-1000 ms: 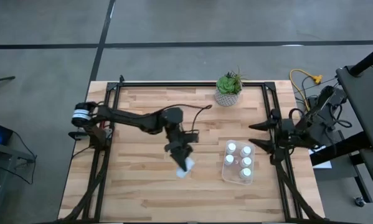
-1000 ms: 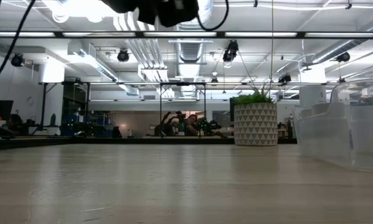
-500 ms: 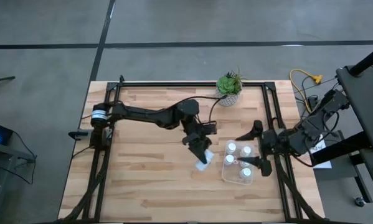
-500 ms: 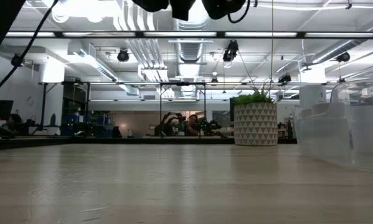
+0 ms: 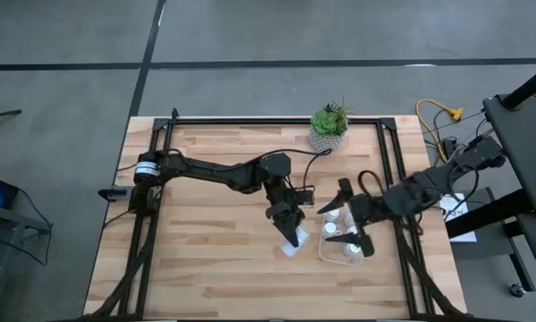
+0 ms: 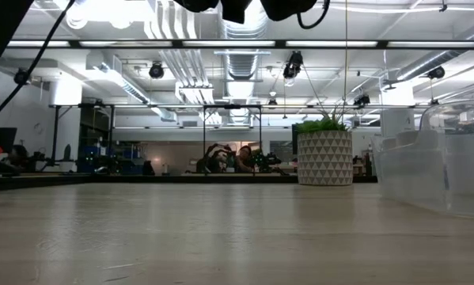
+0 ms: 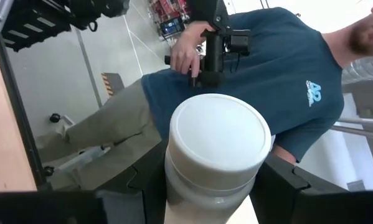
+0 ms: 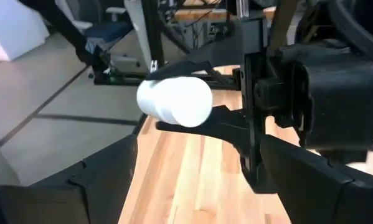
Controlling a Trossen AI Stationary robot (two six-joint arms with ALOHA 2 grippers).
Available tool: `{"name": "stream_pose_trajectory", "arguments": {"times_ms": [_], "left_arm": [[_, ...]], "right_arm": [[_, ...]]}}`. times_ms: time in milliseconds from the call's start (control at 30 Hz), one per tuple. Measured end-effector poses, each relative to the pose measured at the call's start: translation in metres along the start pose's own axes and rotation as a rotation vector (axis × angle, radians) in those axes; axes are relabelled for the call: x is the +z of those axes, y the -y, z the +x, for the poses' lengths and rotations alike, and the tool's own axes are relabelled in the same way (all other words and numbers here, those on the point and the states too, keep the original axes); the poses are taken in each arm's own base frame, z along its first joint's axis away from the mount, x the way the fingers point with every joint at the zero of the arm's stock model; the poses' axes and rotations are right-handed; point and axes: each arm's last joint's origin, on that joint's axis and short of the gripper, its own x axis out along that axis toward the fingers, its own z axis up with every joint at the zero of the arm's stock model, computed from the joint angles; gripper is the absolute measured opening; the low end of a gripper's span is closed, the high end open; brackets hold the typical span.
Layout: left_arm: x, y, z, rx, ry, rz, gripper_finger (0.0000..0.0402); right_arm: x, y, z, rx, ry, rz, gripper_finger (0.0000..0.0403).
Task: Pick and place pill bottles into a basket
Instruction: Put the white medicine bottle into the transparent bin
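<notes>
Your left gripper [image 5: 293, 241] clamps a pill bottle [image 5: 292, 245] just at the basket [image 5: 324, 251]'s nine-o'clock edge; right gripper [image 5: 346, 215] spreads wide above it.

One white capped pill bottle [image 5: 292, 240] hangs tilted beside the clear basket [image 5: 323, 253], which holds the other bottles [image 5: 334, 213] upright.

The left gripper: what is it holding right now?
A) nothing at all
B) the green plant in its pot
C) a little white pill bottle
C. The left wrist view shows the left gripper with its dark fingers closed on a white pill bottle, and the high view shows it carried just beside the clear basket.
</notes>
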Motion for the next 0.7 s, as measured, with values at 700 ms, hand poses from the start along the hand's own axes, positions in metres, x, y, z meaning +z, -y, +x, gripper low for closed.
{"name": "stream_pose_trajectory", "arguments": {"times_ms": [700], "left_arm": [[-0.005, 0.003, 0.008, -0.015, -0.035, 0.001, 0.0157]], "right_arm": [[0.029, 0.014, 0.06, 0.208, -0.067, -0.097, 0.0326]]}}
